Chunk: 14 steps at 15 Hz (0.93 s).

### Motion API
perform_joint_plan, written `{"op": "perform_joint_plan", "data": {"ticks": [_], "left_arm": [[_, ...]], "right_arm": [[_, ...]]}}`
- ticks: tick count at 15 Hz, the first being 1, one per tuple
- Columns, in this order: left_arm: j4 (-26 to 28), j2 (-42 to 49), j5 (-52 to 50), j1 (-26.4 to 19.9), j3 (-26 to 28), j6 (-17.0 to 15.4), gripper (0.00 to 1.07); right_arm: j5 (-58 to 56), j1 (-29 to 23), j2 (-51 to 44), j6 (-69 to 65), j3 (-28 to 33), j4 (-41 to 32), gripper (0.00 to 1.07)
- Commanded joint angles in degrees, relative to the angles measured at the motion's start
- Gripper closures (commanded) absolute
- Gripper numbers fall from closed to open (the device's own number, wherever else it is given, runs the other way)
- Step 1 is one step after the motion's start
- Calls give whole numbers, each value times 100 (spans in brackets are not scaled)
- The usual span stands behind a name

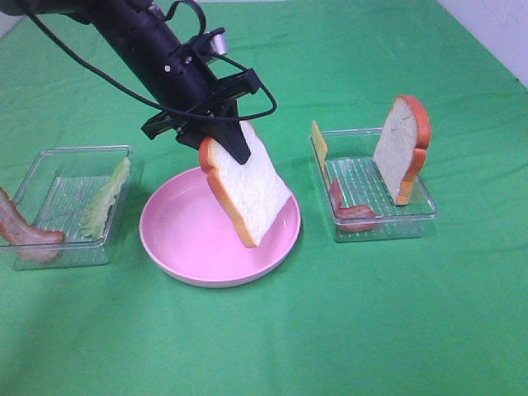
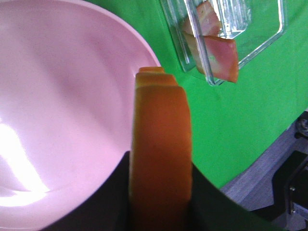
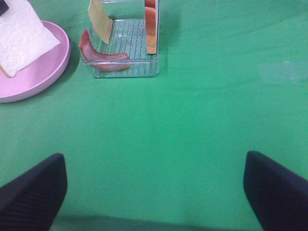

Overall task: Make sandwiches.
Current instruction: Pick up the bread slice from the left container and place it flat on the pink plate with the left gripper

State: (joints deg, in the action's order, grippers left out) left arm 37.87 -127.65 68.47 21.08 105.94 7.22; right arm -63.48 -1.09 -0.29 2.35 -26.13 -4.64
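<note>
My left gripper (image 1: 230,153) is shut on the crust edge of a white bread slice (image 1: 250,188) with an orange-brown crust. The slice hangs tilted over the round pink plate (image 1: 177,235), its lower corner close to the plate. In the left wrist view the orange crust (image 2: 161,139) runs between the dark fingers (image 2: 113,202), with the plate (image 2: 62,106) beside it. My right gripper (image 3: 154,192) is open over bare green cloth and holds nothing. It does not show in the high view.
A clear tray (image 1: 49,155) at the left holds lettuce (image 1: 107,198) and a bacon strip (image 1: 25,233). A clear tray (image 1: 417,213) at the right holds an upright bread slice (image 1: 402,148), a cheese slice (image 1: 319,140) and bacon (image 1: 352,213).
</note>
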Motion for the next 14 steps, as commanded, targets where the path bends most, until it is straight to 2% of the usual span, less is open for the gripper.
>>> {"op": "perform_joint_plan", "data": {"ticks": [1, 3, 6, 7, 12, 14], "left_arm": [[338, 29, 23, -189, -229, 155, 107], [453, -11, -40, -241, -527, 361, 107], [533, -143, -286, -321, -733, 390, 107], [728, -183, -458, -332, -733, 430, 107], [957, -246, -733, -355, -728, 430, 107], [900, -246, -745, -355, -728, 223, 107]], "right_arm": [[40, 34, -178, -17, 17, -52, 12], [40, 34, -178, -17, 17, -52, 12], [40, 34, -178, -17, 17, -52, 12], [40, 34, -178, -17, 17, -52, 12], [40, 34, -178, -17, 17, -52, 12], [40, 34, -178, -17, 17, -52, 12]]}}
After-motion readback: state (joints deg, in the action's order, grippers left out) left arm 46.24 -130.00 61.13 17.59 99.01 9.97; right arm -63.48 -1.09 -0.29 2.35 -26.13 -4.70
